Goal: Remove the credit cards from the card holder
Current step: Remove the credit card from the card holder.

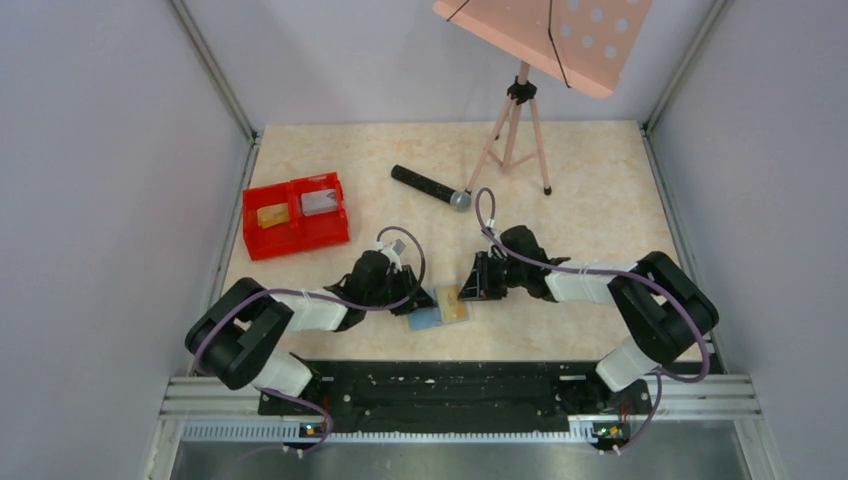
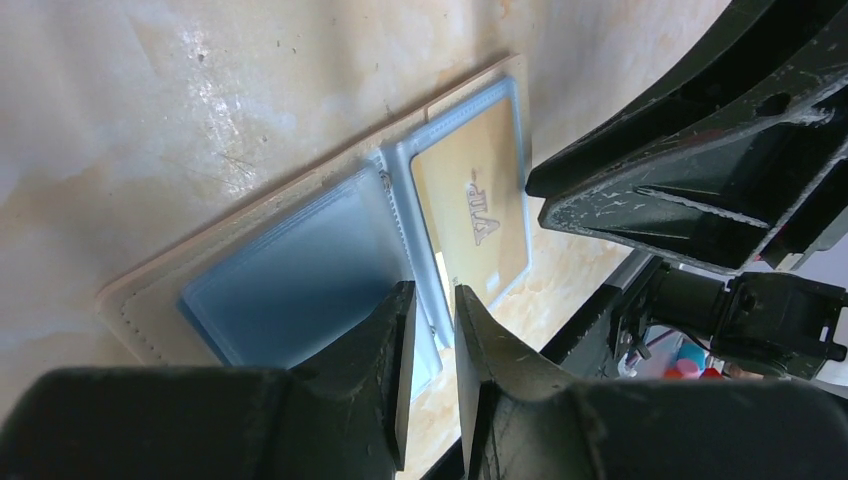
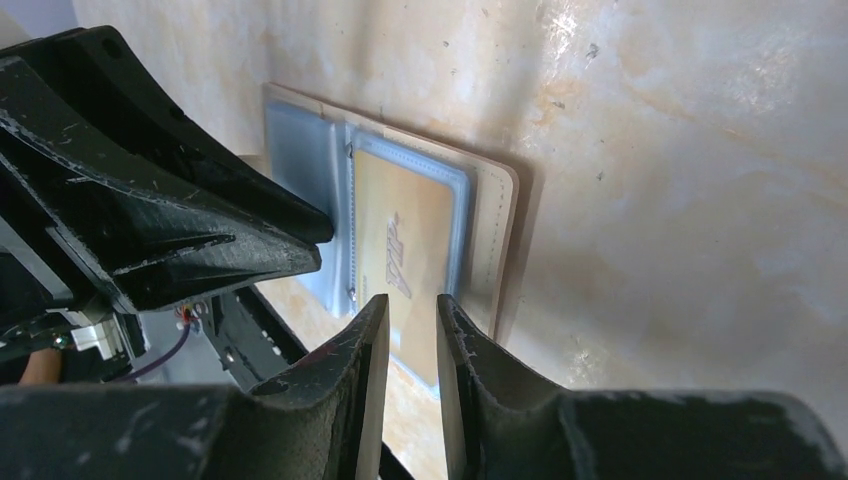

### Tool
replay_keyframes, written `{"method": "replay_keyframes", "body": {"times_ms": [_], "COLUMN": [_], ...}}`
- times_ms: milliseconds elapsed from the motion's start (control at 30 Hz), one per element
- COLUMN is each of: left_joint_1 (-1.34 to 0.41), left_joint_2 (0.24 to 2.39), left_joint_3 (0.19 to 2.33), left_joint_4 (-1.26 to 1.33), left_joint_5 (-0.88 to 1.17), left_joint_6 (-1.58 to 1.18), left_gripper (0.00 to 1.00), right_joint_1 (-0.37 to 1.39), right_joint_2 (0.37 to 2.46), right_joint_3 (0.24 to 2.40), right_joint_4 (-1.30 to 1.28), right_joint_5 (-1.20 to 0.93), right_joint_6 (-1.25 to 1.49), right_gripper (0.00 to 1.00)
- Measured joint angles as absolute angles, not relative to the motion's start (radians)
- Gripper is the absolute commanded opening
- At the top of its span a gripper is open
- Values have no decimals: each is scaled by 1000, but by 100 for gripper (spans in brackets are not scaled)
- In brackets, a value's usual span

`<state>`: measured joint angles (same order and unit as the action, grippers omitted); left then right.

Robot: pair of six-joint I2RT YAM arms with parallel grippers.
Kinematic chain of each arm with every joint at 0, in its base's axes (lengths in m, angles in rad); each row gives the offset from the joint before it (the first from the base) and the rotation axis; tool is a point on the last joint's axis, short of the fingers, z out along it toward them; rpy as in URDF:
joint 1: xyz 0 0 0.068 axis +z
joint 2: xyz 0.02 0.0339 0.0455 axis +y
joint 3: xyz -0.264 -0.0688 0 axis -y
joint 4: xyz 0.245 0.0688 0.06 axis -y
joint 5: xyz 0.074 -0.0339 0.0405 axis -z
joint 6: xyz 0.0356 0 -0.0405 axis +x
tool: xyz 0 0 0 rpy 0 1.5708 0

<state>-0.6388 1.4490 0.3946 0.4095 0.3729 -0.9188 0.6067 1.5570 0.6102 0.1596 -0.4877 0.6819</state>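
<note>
Left end effector (image 2: pixel 433 297) and right end effector (image 3: pixel 412 305), barely parted, grip unclear, flank open card holder (image 2: pixel 290 250), long axis left-right.

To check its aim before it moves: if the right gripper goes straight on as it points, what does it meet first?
Probably the gold card in the card holder, just ahead of the right gripper; depth is unclear.

The wallet (image 1: pixel 438 308) lies open on the table (image 1: pixel 600 200) near its front edge, between the left gripper (image 1: pixel 405 292) and the right gripper (image 1: pixel 470 283); a card (image 1: pixel 451 303) sits in its right panel; the tray (image 1: pixel 296 238) stands behind to the left, with cards (image 1: pixel 272 214) in both compartments; a microphone (image 1: pixel 430 187) lies behind the wallet; a stand (image 1: pixel 515 125) rises further back, to the right.
</note>
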Motion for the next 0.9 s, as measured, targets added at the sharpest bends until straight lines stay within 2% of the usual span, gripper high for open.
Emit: {"method": "replay_keyframes", "body": {"times_ms": [900], "left_joint_1": [-651], "left_joint_2": [1502], "left_joint_3": [390], "left_joint_4": [494], "left_joint_5": [377], "left_joint_6": [-941], "left_gripper": [26], "right_joint_1": [614], "right_joint_2": [1600], "right_joint_3": [555], "right_joint_4": [299], "right_joint_5": [-491], "right_joint_6": [724], "right_gripper": [18]}}
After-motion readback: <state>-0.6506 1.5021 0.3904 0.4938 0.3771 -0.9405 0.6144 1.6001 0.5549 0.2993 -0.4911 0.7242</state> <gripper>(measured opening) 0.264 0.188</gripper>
